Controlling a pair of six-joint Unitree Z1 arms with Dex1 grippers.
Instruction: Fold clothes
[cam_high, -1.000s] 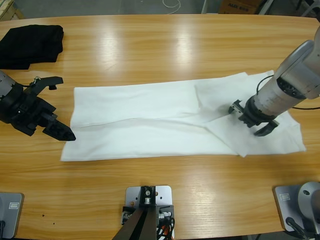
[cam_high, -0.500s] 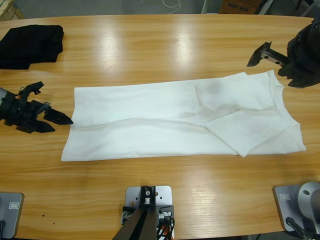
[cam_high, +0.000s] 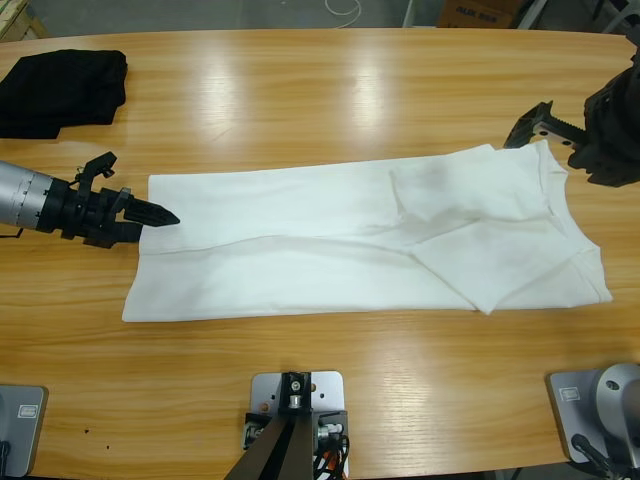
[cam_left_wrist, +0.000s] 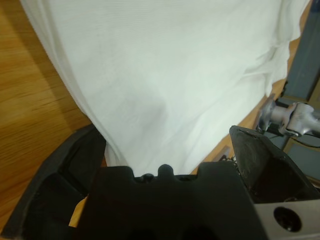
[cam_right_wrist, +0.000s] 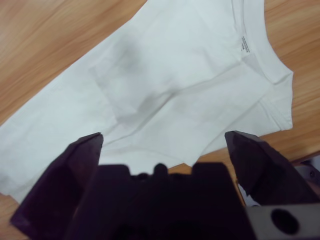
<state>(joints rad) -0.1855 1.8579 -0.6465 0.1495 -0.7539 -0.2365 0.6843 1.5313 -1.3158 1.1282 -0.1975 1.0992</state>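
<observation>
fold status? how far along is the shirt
Partly done. The white T-shirt lies as a long band on the table, sleeves folded in over the body near the collar. In hand: nothing gripped; the left gripper, jaws open, sits at the hem edge, and the right gripper is open beside the collar end. Left: folding the band end to end.
</observation>
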